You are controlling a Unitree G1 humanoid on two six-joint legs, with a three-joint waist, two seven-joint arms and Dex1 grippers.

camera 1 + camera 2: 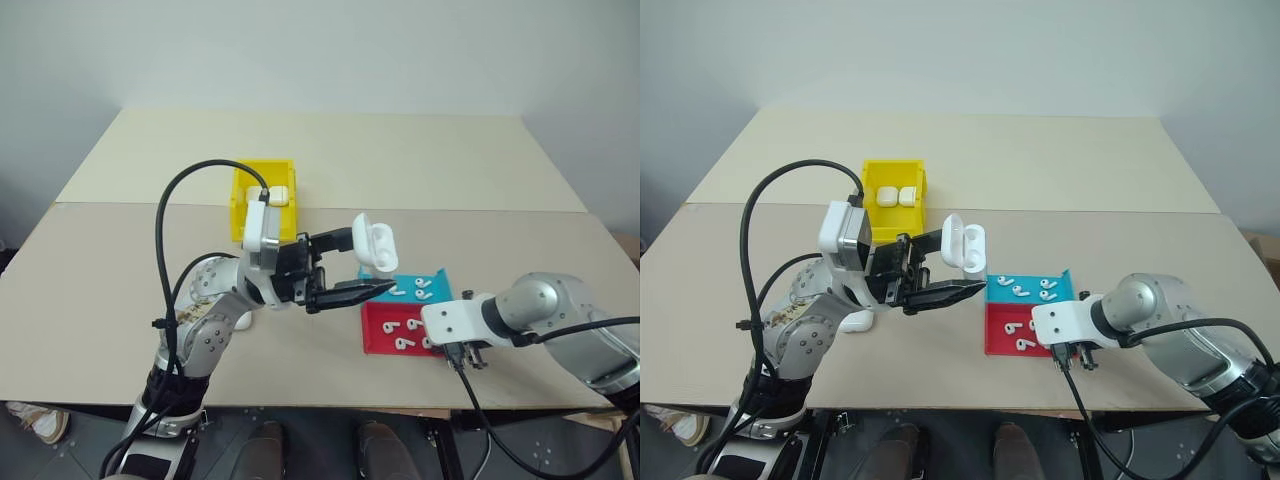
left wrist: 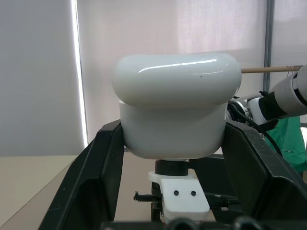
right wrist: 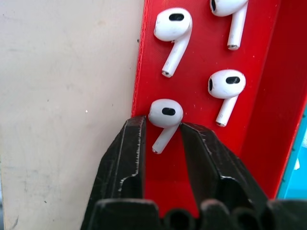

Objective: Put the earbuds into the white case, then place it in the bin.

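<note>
Left arm is bent across the body, forearm raised, left gripper (image 1: 345,268) pointing toward the robot's right and slightly upward above the tabletop (image 1: 120,300). Its fingers are clamped on the white case (image 1: 376,246), held clear of the tabletop with the lid flipped open; in the left wrist view the case body sits pinched between both black fingers (image 2: 86,177).

Right arm reaches in from the right, elbow out, right gripper (image 3: 163,132) pointing steeply down into the red tray (image 3: 259,96). Its fingers are partly apart, straddling 1 earbud (image 3: 165,115) that lies on the tray floor near the tray's wall; whether the pads touch it cannot be told.

Counts: 4 earbuds seen in the red tray in the right wrist view, 1 of them cut off by the frame edge. The blue tray (image 1: 1065,283), touching the red tray on its far side, holds about 4 earbuds; they are too small to count firmly. The yellow bin (image 1: 868,195), well apart on the far left, holds 2 white cases (image 1: 897,197). 1 more white object (image 1: 855,320) lies partly hidden under the left arm; what it is cannot be made out.
</note>
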